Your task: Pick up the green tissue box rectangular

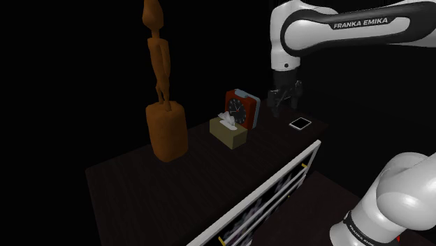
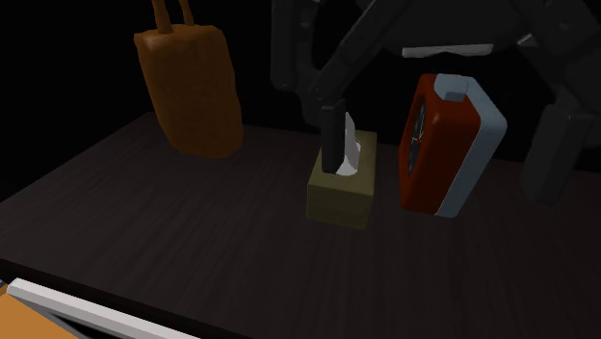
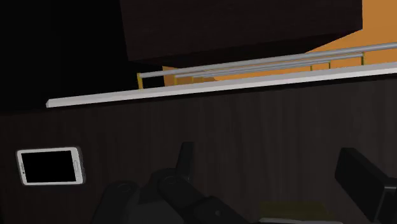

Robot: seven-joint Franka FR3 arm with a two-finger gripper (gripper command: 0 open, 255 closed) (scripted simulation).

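**Pincer** (image 1: 284,108): all black, on the white arm (image 1: 335,28). It hangs over the far end of the bench (image 1: 140,189), at the shoulder view's right. In the wrist view the pincer (image 3: 273,178) has its fingers (image 3: 359,181) standing well apart, with dark bench top and part of the tissue box between them. It holds nothing.

**Phone** (image 1: 300,124): white rim, black screen. It lies flat on the bench, just below the pincer in the shoulder view, and also shows in the wrist view (image 3: 51,167).

**Clock** (image 1: 242,108): red case, grey edge, dark face. It stands upright just beside the pincer, on the shoulder view's left of it.

**Tissue box** (image 1: 229,131): the task's item, rectangular and olive-green, with a white tissue rising from its top slot. It rests on the bench directly in front of the clock, near it, and apart from the pincer. It also shows in the second exterior view (image 2: 340,193).

**Statue** (image 1: 164,84): brown, a tall slim figure on a rounded base. It stands well apart from the box, toward the shoulder view's left.

**Drawer** (image 1: 279,185): white front, shut below the bench edge.

**Surroundings**: a black area.
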